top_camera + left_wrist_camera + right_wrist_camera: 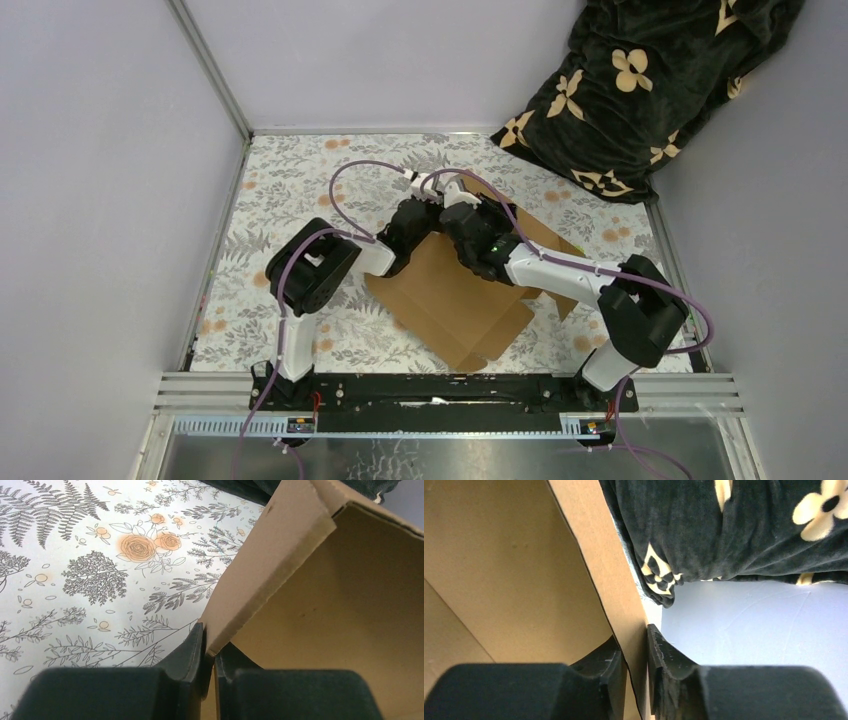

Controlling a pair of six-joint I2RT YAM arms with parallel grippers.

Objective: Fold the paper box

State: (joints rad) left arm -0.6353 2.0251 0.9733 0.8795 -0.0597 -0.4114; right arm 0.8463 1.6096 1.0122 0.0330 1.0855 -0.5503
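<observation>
One paper box (455, 295) is seen: plain brown corrugated cardboard, unmarked, cut with flaps and tabs. It is laid near the middle of the table, turned at an angle to the table's edges. Its broad base panel is spread flat toward the near side. At the far side, side panels are raised, and in the left wrist view a folded strip is seen along the edge of one upright wall.

The left gripper (209, 640) is closed on the lower corner of that raised flap, with the cardboard edge caught between its two fingers. The right gripper (634, 642) is slightly open around another upright wall, one finger on each side.

The table is covered by a pale cloth (290, 200) printed with grey ferns and orange roses. The space is enclosed by plain lilac-grey walls (100, 150). A metal rail (450, 385) is fixed along the near edge, where the arm bases are bolted. In the far right corner one dark plush fabric (650, 80) with cream flower motifs is heaped.

Two arms, two grippers and two purple cables (350, 175) are counted.
</observation>
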